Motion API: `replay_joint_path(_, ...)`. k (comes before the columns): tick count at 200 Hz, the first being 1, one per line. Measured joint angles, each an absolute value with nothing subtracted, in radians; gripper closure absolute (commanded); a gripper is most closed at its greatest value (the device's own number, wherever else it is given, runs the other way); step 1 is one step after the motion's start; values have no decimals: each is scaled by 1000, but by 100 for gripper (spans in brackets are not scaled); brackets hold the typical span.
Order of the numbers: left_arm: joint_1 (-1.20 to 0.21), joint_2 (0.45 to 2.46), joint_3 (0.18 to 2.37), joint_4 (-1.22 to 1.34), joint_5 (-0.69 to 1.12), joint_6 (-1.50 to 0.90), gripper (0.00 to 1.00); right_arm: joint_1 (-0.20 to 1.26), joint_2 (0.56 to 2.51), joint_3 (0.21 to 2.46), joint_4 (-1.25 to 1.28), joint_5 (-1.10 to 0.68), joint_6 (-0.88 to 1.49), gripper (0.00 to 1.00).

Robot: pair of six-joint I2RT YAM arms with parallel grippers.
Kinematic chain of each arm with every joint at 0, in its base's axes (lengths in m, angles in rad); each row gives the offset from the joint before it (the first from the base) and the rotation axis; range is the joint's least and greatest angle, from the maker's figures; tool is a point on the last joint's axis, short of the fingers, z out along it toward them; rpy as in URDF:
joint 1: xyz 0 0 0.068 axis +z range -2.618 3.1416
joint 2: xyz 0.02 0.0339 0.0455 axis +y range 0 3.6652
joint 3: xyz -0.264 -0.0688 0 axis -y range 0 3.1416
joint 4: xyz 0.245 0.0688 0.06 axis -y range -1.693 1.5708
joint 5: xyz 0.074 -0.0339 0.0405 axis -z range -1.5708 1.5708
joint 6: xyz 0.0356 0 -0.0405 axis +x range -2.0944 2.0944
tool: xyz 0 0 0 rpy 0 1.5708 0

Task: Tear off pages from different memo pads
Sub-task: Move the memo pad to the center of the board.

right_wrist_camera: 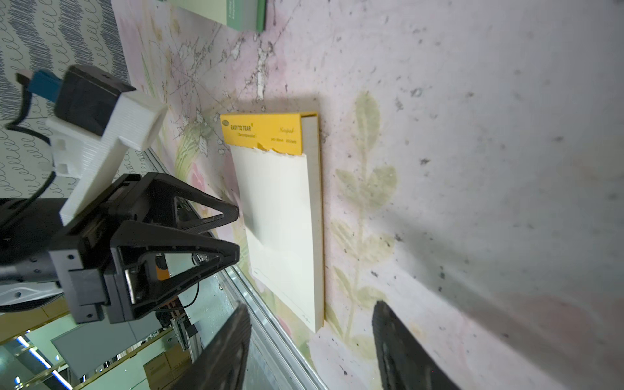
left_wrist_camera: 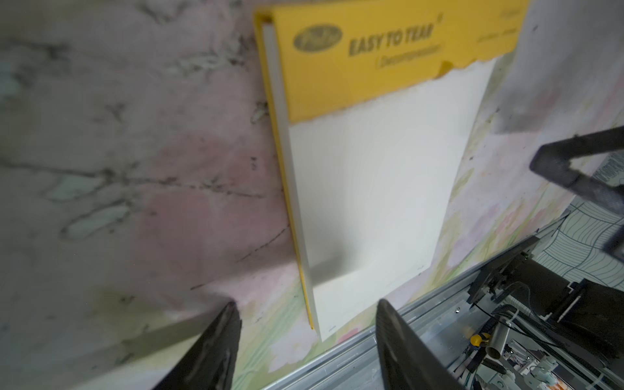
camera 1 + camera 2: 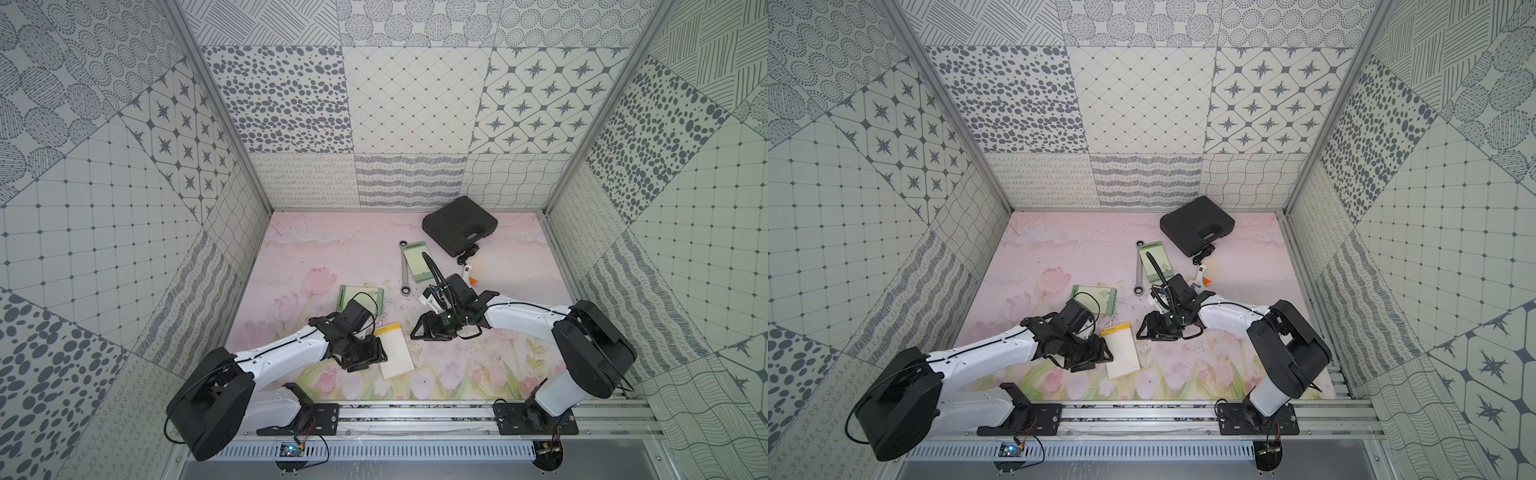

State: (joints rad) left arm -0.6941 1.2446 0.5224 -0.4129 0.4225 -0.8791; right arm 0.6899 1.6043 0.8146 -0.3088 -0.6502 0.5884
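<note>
1. In both top views the cream memo pad (image 3: 394,352) (image 3: 1120,351) lies flat in the lower centre, its bound end toward the back wall. The left gripper (image 3: 380,358) sits just beside its left long edge. The right gripper (image 3: 417,328) hangs just right of the bound end. Higher in the frame, a near green pad (image 3: 360,297) is partly hidden by the left arm, and a far green pad (image 3: 419,262) lies beside a ratchet wrench (image 3: 404,269). The cream pad looks small and light, so it would likely slide on the mat (image 3: 332,249) unless pinned.

2. In the left wrist view the cream memo pad (image 2: 371,202) fills the centre, with its yellow band (image 2: 371,50) at the top. The left gripper (image 2: 307,304) rises from the bottom edge with its fingers well parted and nothing between them. The pad's lower corner shows beyond the gap. The band looks like the stiffest part, and so the place to press down.

3. In the right wrist view the cream memo pad (image 1: 314,202) stands in the centre, with the thick edge of its block on the right.
   - Its top sheet (image 1: 280,219) seems slightly askew, spilling past the block's left side. I cannot tell whether it is already free.
   - The left gripper (image 1: 236,229), at left centre, is open and empty, its tips just beside that sheet edge.
   - The right gripper (image 1: 312,304), at the bottom, gapes wide and is also empty.
   - The sheet is thin and limp and will crease easily. It is best pinched at the overhanging edge or the free lower corner, then pulled away from the band.
</note>
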Motion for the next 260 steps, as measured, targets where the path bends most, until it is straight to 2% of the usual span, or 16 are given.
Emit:
replay_joint_path(71, -778, 1473, 609, -155, 536, -940, 36, 644, 1634, 804, -294, -656, 576, 40)
replay_joint_path(143, -805, 1653, 712, 36, 618, -978, 36, 511, 1647, 801, -313, -639, 530, 48)
replay_joint_path(168, -805, 1682, 735, 48, 636, -983, 39, 503, 1647, 801, -316, -615, 522, 44)
replay_joint_path(209, -786, 1628, 682, 88, 586, -987, 38, 520, 1567, 805, -425, -569, 454, 28)
replay_joint_path(260, -752, 1408, 539, 52, 472, -1003, 34, 575, 1445, 862, -583, -465, 314, 30)
